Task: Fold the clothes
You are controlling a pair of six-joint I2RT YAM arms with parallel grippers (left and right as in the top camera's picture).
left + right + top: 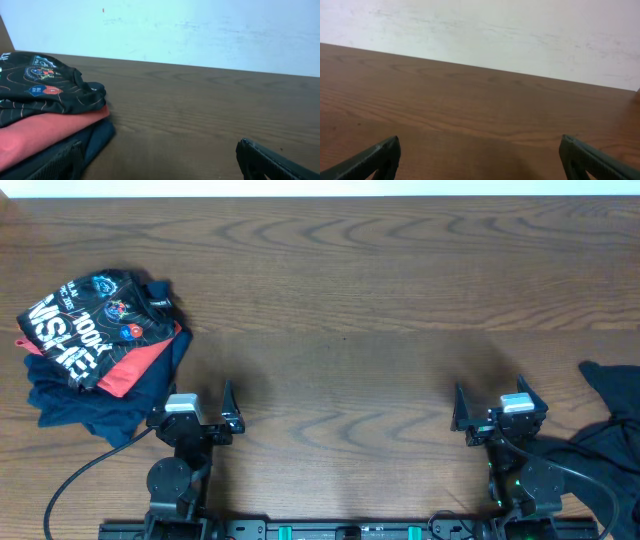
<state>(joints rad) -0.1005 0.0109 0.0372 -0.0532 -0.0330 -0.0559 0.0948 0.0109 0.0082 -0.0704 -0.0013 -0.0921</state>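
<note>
While left end effector (190, 402) gapes — clothes (90, 330) near, ahead-left.

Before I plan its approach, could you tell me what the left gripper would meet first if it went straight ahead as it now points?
Probably the folded clothes: the left gripper aims at bare table, but its outer finger lines up with the stack's near edge. Height is unclear.

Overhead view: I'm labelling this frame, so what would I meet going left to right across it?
The pile of folded clothes → left gripper, open → right gripper, open → loose black garment at the right edge.
</note>
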